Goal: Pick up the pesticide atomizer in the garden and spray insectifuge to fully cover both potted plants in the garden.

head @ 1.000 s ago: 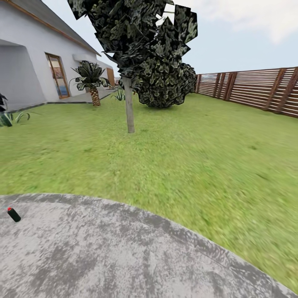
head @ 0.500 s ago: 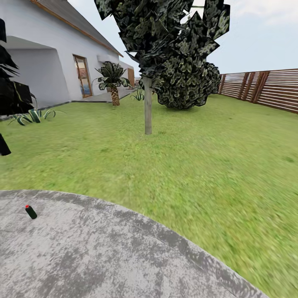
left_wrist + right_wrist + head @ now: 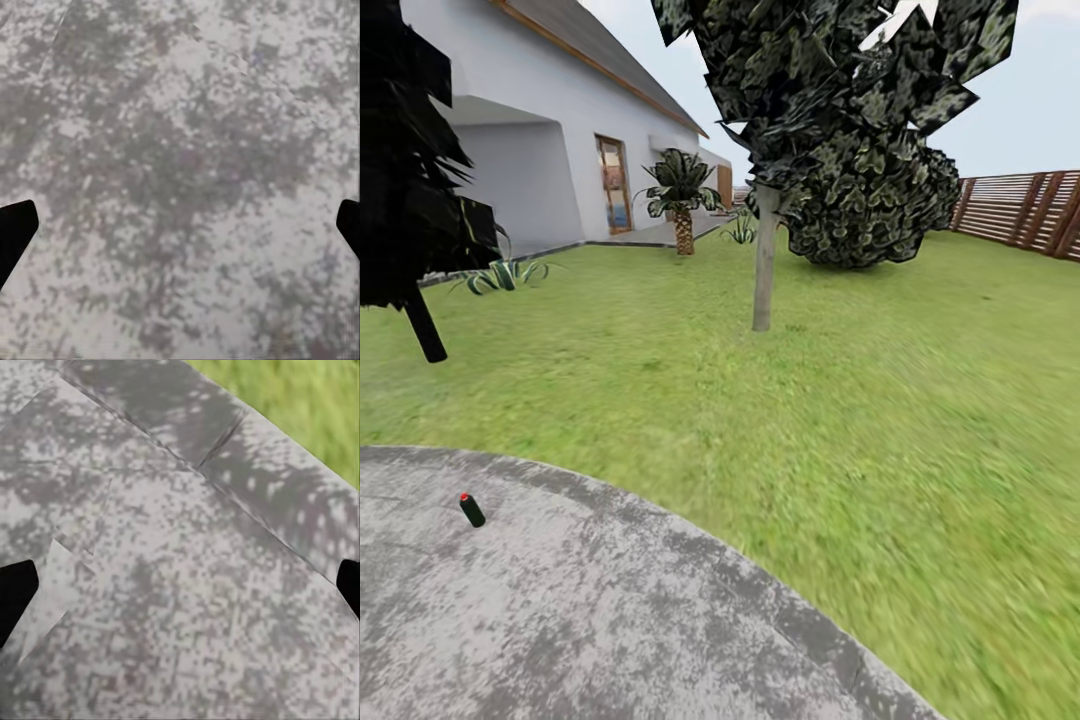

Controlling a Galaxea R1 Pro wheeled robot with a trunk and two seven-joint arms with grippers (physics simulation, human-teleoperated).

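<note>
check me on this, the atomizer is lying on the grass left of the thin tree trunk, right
Not quite. The atomizer sits on the grey patio, not on the grass, as the head view shows. It is indeed left of the thin tree trunk, and much nearer the camera.

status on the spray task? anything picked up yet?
Nothing done yet. The pesticide atomizer sits ungrasped on the grey patio. Left end effector and right end effector are both open over paving. Left to do: approach, grasp, then spray both plants.
</note>
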